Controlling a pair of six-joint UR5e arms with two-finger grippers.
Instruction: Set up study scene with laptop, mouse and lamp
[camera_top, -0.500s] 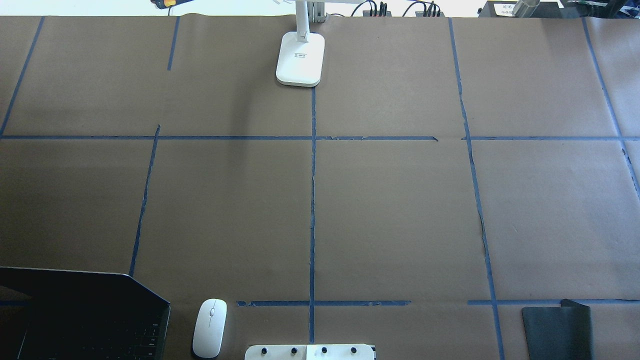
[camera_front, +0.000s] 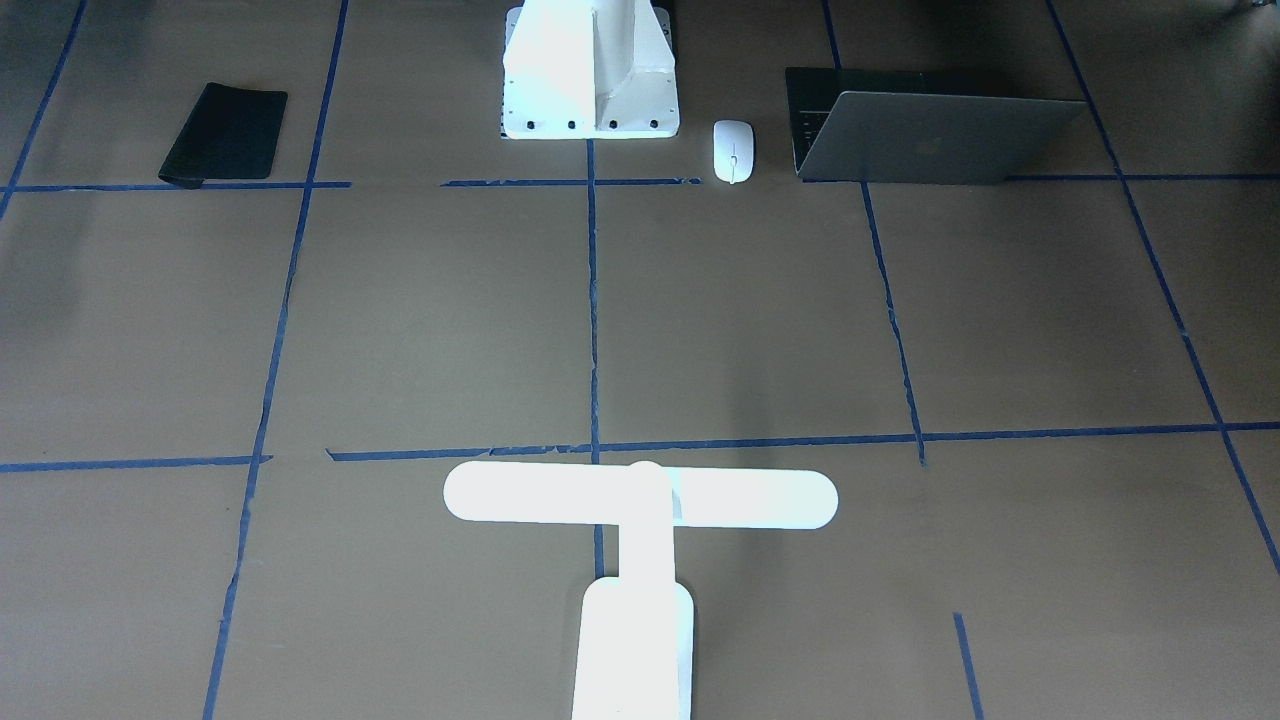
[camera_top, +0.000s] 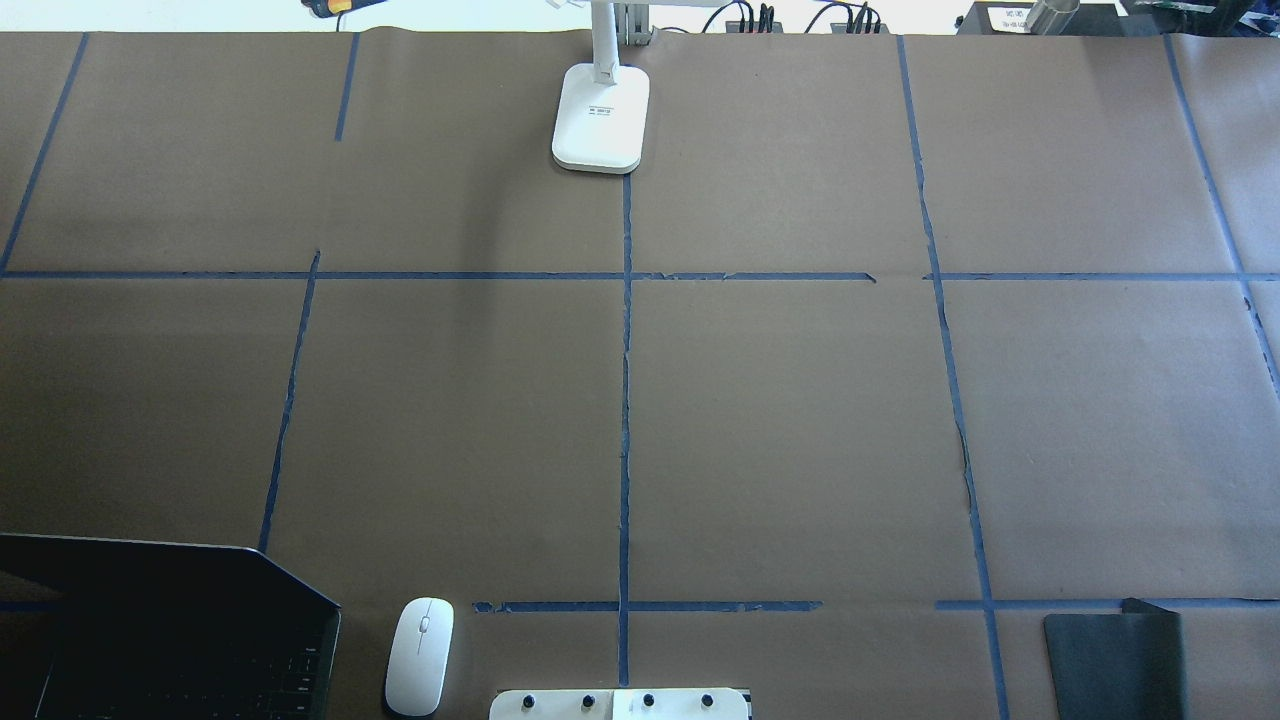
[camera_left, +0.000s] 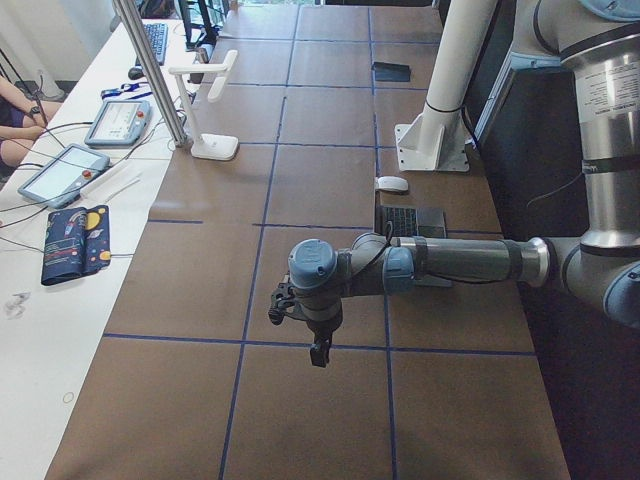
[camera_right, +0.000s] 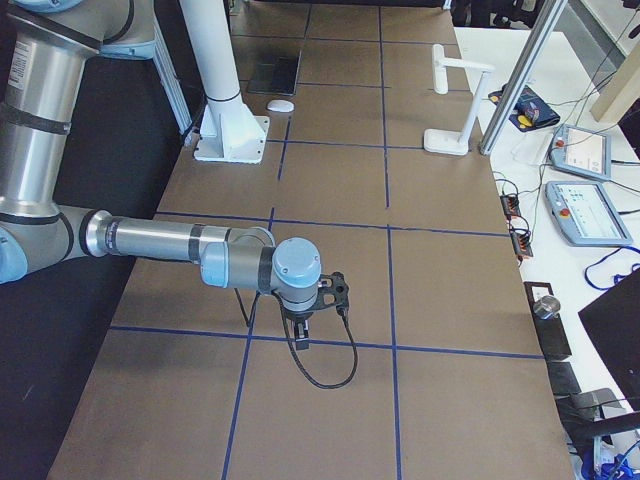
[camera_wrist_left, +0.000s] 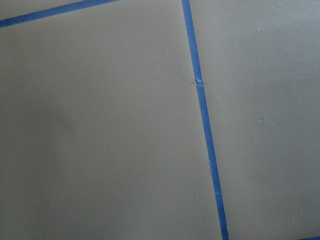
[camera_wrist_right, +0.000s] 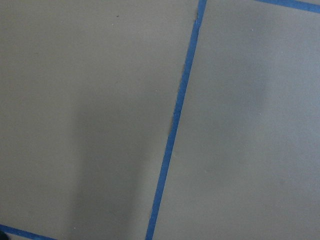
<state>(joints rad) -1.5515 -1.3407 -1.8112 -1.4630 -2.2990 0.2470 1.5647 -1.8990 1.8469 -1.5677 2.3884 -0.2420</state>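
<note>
The grey laptop (camera_top: 170, 640) stands open at the table's near left edge, its lid toward the front-facing view (camera_front: 930, 140). The white mouse (camera_top: 420, 655) lies just right of it. The white lamp (camera_top: 600, 120) stands at the far middle edge, its bar head (camera_front: 640, 497) over the table. My left gripper (camera_left: 318, 350) hangs over bare paper at the table's left end, far from all three. My right gripper (camera_right: 303, 335) hangs over bare paper at the right end. Both show only in the side views, so I cannot tell whether they are open or shut. Both wrist views show only paper and tape.
A black mouse pad (camera_top: 1115, 665) lies at the near right edge. The white flared pedestal (camera_front: 590, 70) stands at the near middle. Blue tape lines (camera_top: 625, 400) divide the brown paper. Teach pendants (camera_left: 115, 120) and cables lie on the white table beyond the lamp.
</note>
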